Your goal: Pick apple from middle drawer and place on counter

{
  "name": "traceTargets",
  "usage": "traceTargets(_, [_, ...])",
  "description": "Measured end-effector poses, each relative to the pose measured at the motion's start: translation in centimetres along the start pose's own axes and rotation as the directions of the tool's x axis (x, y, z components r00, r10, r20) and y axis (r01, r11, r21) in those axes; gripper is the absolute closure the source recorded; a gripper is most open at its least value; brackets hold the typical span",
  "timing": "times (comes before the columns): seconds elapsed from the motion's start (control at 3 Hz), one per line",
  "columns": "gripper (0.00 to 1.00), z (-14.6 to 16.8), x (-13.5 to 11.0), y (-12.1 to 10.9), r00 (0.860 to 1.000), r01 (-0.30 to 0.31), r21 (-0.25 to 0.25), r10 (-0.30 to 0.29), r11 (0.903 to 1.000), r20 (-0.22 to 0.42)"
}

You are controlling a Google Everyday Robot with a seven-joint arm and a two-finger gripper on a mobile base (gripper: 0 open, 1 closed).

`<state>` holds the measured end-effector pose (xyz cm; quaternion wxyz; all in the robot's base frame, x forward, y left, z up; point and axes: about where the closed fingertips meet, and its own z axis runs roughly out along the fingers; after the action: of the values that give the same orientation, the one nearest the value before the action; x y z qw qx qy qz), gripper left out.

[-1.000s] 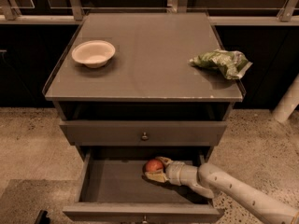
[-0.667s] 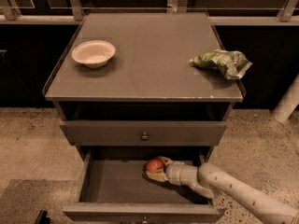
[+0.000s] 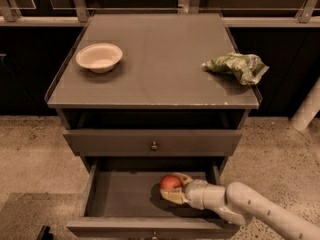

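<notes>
The small red-orange apple [image 3: 170, 182] lies in the open middle drawer [image 3: 120, 196], right of its centre. My gripper [image 3: 171, 188] reaches in from the right on a white arm. Its pale fingers [image 3: 173, 198] sit on both sides of the apple and touch it, with the apple low over the drawer floor. The grey-brown counter [image 3: 160, 69] forms the top of the cabinet above the drawers.
A white bowl [image 3: 99, 57] stands at the counter's left. A green-and-white snack bag [image 3: 234, 66] lies at its right edge. The closed upper drawer with a round knob [image 3: 154, 146] overhangs the open drawer. Speckled floor lies on both sides, and dark railings run behind.
</notes>
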<state>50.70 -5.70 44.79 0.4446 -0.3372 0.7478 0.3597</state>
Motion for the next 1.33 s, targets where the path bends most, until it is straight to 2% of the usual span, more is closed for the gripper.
traceTargets(0.33, [1.00, -3.5, -2.5, 3.6, 0.999, -0.046, -0.041, 0.047, 0.9981, 0.006])
traceTargets(1.0, [1.00, -3.3, -3.3, 4.0, 0.999, -0.035, -0.047, 0.035, 0.9983, -0.005])
traceTargets(1.33, [1.00, -3.8, -6.8, 7.5, 0.998, -0.044, -0.037, 0.043, 0.9983, -0.034])
